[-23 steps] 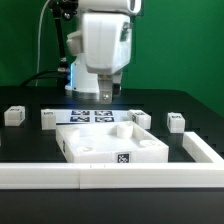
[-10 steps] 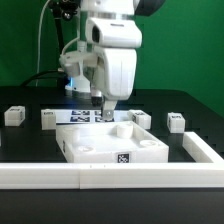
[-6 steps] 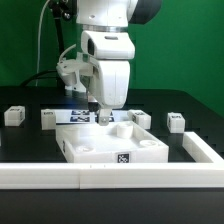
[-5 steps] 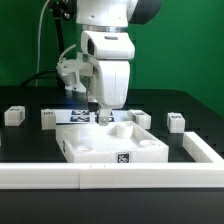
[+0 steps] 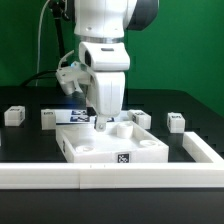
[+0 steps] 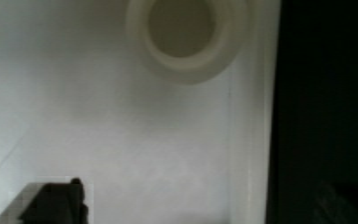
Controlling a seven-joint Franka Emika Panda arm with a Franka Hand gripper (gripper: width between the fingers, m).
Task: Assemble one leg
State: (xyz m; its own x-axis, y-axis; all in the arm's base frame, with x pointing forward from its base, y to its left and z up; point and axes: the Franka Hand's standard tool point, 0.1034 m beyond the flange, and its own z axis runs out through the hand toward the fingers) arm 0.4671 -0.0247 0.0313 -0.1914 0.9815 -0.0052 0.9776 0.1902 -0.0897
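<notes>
Barely begun, I judge: the fingers (image 6: 51, 203) hover over the square plate (image 5: 110, 148) beside a round hole (image 6: 190, 40), open and empty, while the nearest leg (image 5: 142, 119) sits unattached on the bench (image 5: 30, 140) at the plate's 1 o'clock.

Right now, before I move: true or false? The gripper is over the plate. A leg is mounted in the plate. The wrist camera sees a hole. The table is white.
Gripper is over the plate: true.
A leg is mounted in the plate: false; the legs in view stand on the table.
Wrist view shows a hole in the plate: true.
Table is white: false; it is black.
</notes>
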